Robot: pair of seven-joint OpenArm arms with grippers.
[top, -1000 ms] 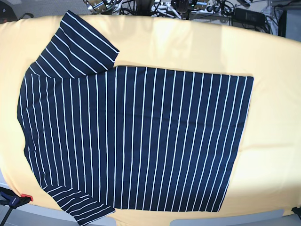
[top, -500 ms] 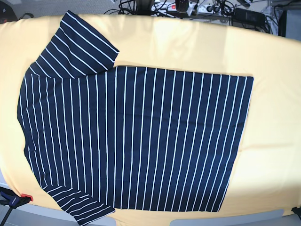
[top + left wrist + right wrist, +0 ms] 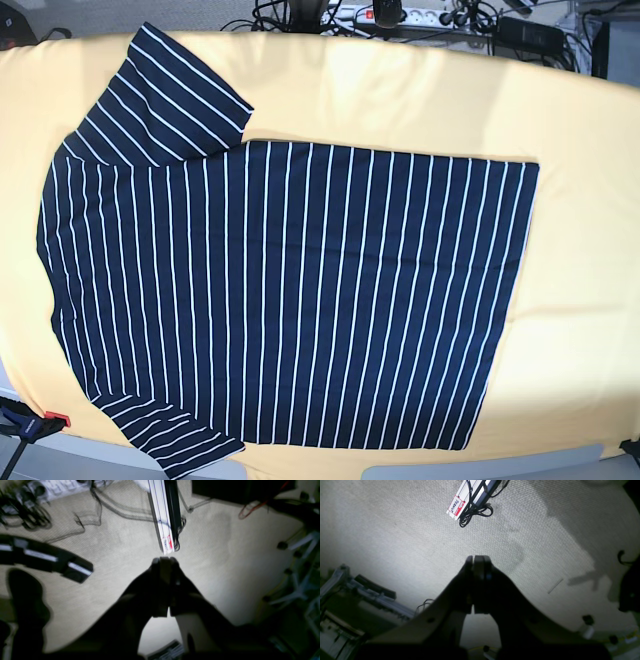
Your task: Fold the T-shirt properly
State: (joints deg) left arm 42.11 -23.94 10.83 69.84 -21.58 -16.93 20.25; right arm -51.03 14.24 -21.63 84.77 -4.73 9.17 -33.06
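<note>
Navy cotton with thin white stripes fills most of my base view: the T-shirt (image 3: 290, 295) lies spread flat and unfolded on the yellow cloth (image 3: 580, 200) that covers the worktop. It lies sideways to the camera, shoulders toward the left edge and the straight hem toward the right. One short sleeve (image 3: 170, 95) angles up toward the top left, its stripes running on a slant against those of the body. The other sleeve (image 3: 170, 430) points down at the bottom left, just reaching the near edge of the cloth. The body stripes run evenly from top to bottom of the picture, and I see no large wrinkles or turned-over parts. Yellow cloth shows all round the garment, widest on the right.

Neither arm shows in the base view. Through the left wrist camera I see the left pincer (image 3: 165, 561) with its jaws pressed together and nothing between them, hanging over pale carpet (image 3: 225, 562). A white and black rail (image 3: 165, 515) with a red label lies on the floor beyond it, with loose cables (image 3: 25, 517) at the top left. That view is somewhat blurred.

The right wrist camera shows the right pincer (image 3: 478, 558) likewise closed tight and empty, also over the carpet (image 3: 395, 530), with the labelled rail end (image 3: 457, 506) and a coiled black cable (image 3: 475, 515) ahead of it.
</note>
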